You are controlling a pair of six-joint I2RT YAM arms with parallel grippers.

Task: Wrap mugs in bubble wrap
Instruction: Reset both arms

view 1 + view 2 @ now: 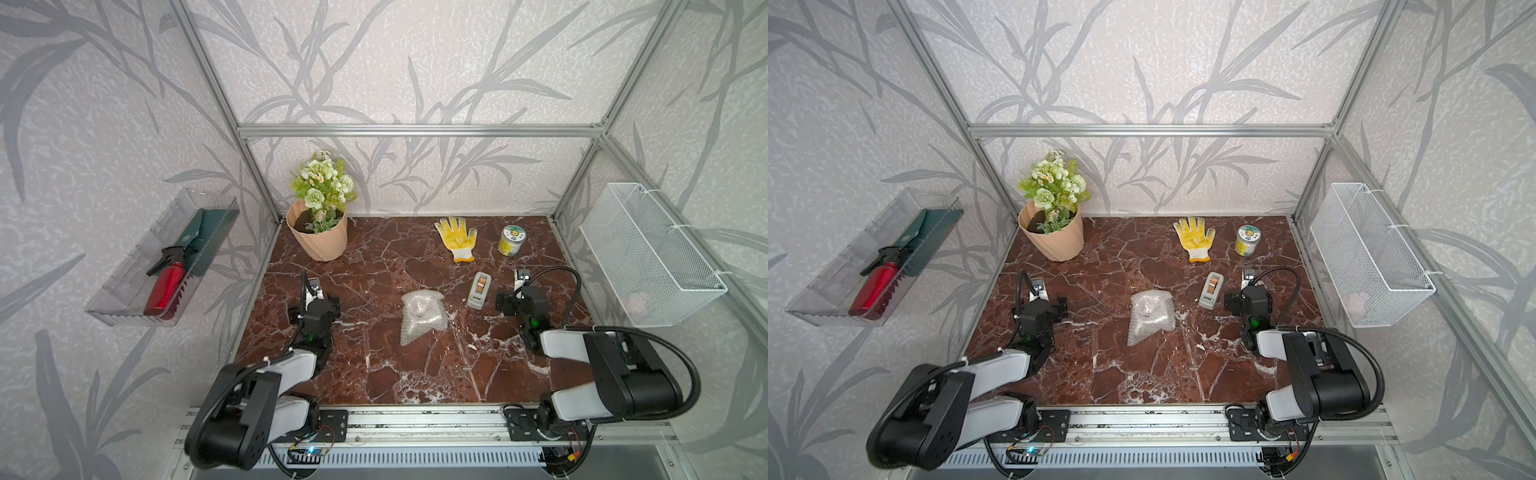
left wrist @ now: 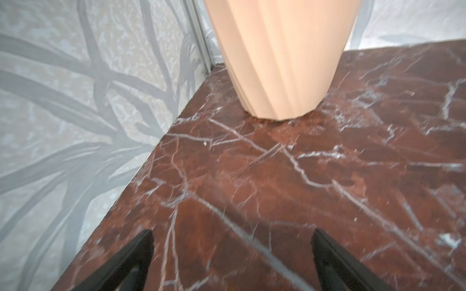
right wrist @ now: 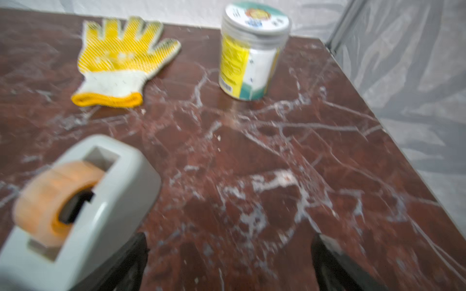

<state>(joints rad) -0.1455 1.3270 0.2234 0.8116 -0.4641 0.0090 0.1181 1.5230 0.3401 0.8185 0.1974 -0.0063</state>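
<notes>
Left claw [image 2: 232, 236] and right claw [image 3: 229, 239] both gape wide, empty. Between them, well apart, the bubble wrap [image 1: 422, 316] lies bundled, mug presumably hidden inside. Wrapping looks finished; taping would need the tape dispenser [image 3: 83, 201] beside the right claw.

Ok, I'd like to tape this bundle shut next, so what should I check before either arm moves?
1. Left tool open and empty: ok.
2. Right tool open and empty: ok.
3. Bubble wrap bunched up, clear of both tools: ok.
4. Mug fully covered: cannot tell; the wrap hides it.
5. Tape dispenser upright beside the right tool, roll loaded: ok.
6. Wrap's loose end closed: cannot tell.
</notes>
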